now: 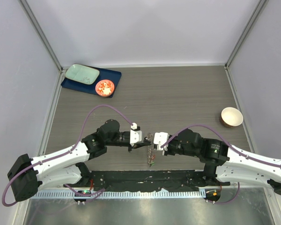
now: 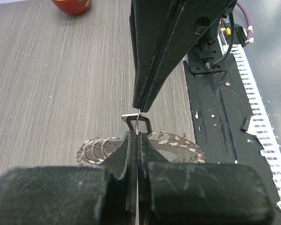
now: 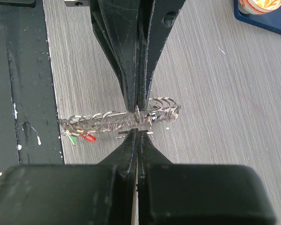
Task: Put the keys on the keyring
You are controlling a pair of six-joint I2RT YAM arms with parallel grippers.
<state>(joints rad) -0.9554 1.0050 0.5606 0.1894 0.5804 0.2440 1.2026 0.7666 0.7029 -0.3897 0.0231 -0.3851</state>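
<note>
Centrally, the keyring (image 3: 107,121) hangs above the grey wood-grain desk (image 3: 225,117) as a row of thin, shiny silver wire loops, one end by the black mat (image 3: 23,93). Two keys sit at that end, one with a green plastic tag (image 3: 72,139) and one with a red (image 3: 89,137). The left arm (image 1: 65,157) and right arm (image 1: 243,159) bend inward and meet nose to nose over the row. The left end effector (image 2: 136,137) and right end effector (image 3: 138,135) are both clamped tight, tips almost touching, pinching a thin metal bit of the keyring.
</note>
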